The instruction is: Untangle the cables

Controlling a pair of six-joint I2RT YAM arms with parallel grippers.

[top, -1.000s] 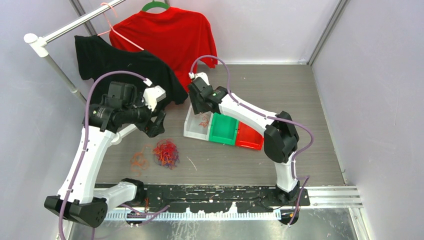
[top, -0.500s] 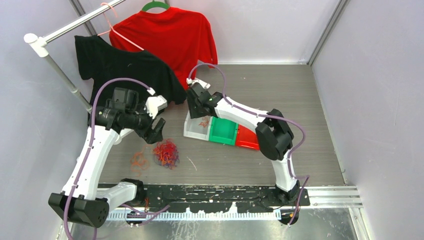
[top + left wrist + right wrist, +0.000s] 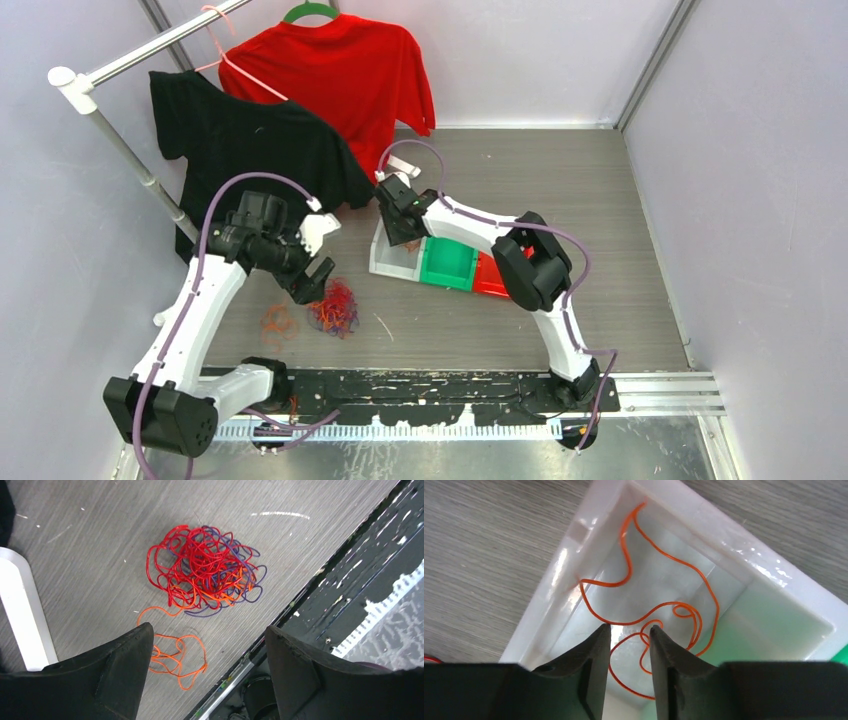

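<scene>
The cables are a fist-sized tangle (image 3: 333,308) of red, orange and blue-purple wires on the table, also in the left wrist view (image 3: 205,570). A small orange clump (image 3: 278,322) lies beside it, also in the left wrist view (image 3: 172,655). My left gripper (image 3: 318,275) hovers just behind the tangle, jaws wide open and empty (image 3: 207,635). A loopy orange wire (image 3: 649,610) lies in the white bin (image 3: 574,580). My right gripper (image 3: 405,225) is above that bin, its jaws (image 3: 630,630) a little apart and holding nothing.
The white bin (image 3: 385,262), a green bin (image 3: 447,262) and a red bin (image 3: 497,278) stand in a row mid-table. A red shirt (image 3: 340,70) and a black shirt (image 3: 240,140) hang on a rack at the back left. The black base rail (image 3: 420,385) runs along the near edge.
My left gripper has come down and toward the tangle. My right gripper has moved lower over the white bin, and its arm has folded in.
</scene>
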